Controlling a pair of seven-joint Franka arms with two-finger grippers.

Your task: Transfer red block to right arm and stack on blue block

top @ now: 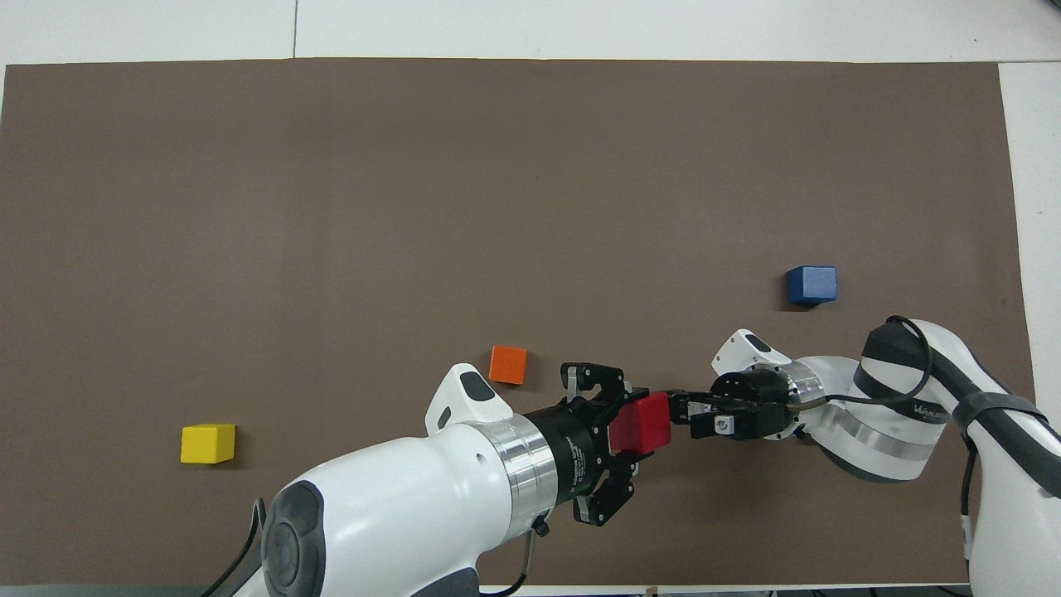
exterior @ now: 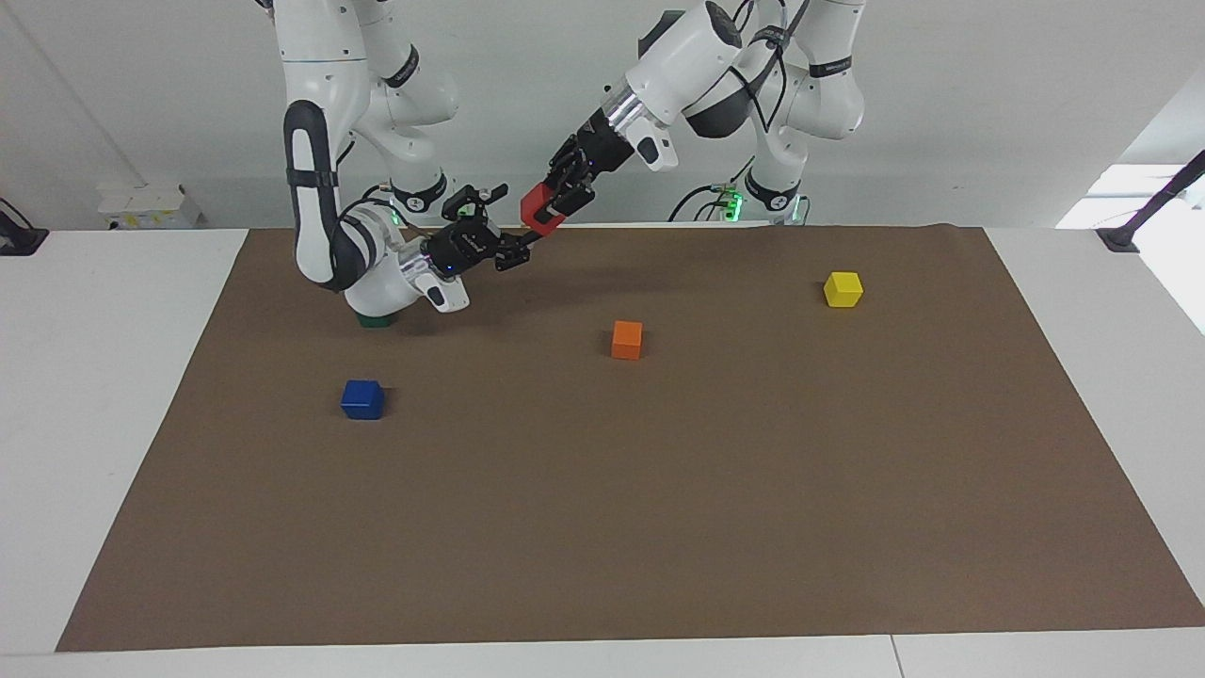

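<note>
The red block (exterior: 538, 209) hangs in the air, held by my left gripper (exterior: 557, 201), which is shut on it. In the overhead view the red block (top: 642, 421) sits between the left gripper's (top: 623, 431) jaws. My right gripper (exterior: 518, 247), on the arm with the blue wrist light, points at the block, its tip at the block's edge; it also shows in the overhead view (top: 678, 408). It does not grip the block yet. The blue block (exterior: 362, 399) (top: 811, 284) lies alone on the brown mat, toward the right arm's end.
An orange block (exterior: 627, 339) (top: 508, 365) lies mid-mat and a yellow block (exterior: 843, 289) (top: 208, 443) toward the left arm's end. A green block (exterior: 377, 322) peeks out under the right arm's elbow. The brown mat (exterior: 659, 527) covers the white table.
</note>
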